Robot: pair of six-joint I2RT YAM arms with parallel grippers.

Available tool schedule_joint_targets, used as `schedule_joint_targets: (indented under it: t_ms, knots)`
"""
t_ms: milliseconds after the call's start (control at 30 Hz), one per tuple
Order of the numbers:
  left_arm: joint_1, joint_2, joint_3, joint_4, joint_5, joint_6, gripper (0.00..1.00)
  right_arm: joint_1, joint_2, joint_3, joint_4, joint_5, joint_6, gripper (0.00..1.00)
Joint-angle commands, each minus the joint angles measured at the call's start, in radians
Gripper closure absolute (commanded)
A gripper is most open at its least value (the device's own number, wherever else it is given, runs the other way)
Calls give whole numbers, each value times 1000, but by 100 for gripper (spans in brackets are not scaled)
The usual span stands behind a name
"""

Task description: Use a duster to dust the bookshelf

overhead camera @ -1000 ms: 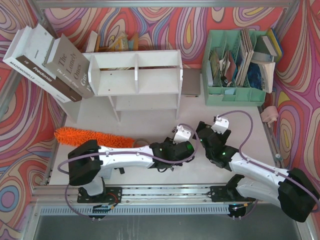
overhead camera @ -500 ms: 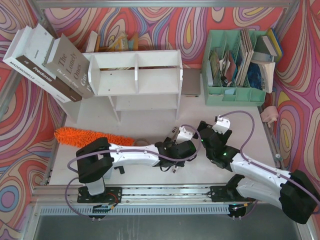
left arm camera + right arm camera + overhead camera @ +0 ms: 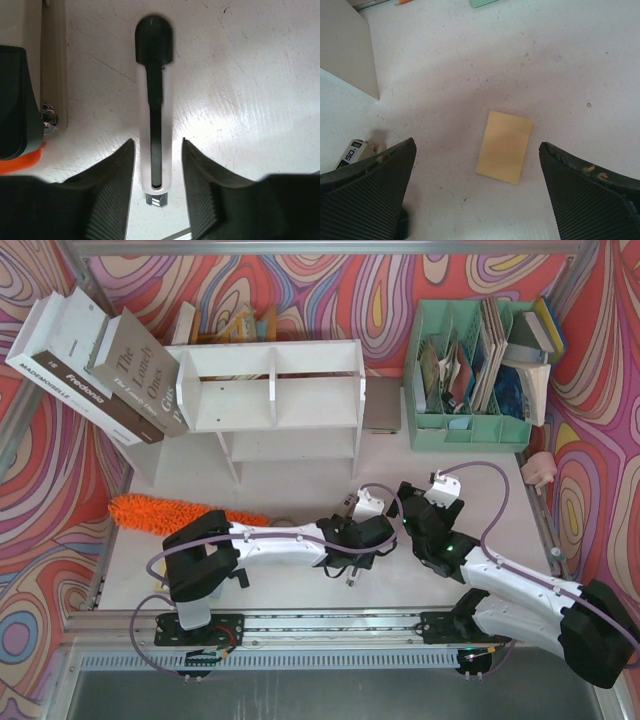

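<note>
The white bookshelf (image 3: 270, 390) stands at the back of the table. The orange duster (image 3: 165, 512) lies on the table in front of its left end; its handle end is hidden under my left arm. My left gripper (image 3: 345, 562) is far from the duster, at the table's middle front. In the left wrist view it (image 3: 157, 145) is open, its jaws on either side of a small black-handled tool (image 3: 154, 100) without touching it. My right gripper (image 3: 407, 502) is wide open and empty over a yellow sticky note (image 3: 505, 146).
A mint green file organiser (image 3: 470, 370) with papers stands at the back right. Large books (image 3: 100, 360) lean at the back left. A pink object (image 3: 538, 470) lies at the right edge. A black and beige object (image 3: 30, 100) lies left of the tool.
My left arm's shoulder and elbow have swung to the right while its gripper stayed almost in place. The right arm has hardly moved. The duster has not moved.
</note>
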Motion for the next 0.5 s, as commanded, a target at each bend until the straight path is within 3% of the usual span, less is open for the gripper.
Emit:
schedule_joint_targets:
  t_ms: [0,167,467]
  knots:
    - [7,-6,-9,-15,-13,-24,51,7,-9,-1,7,36,5,1]
    - [5,-43,-37,-16,-53,-44,36,6,-11,-2,19,26,-4,1]
    - [-20,-295,-70,-145,-235,-31,25,6,-19,-21,85,-34,-58,1]
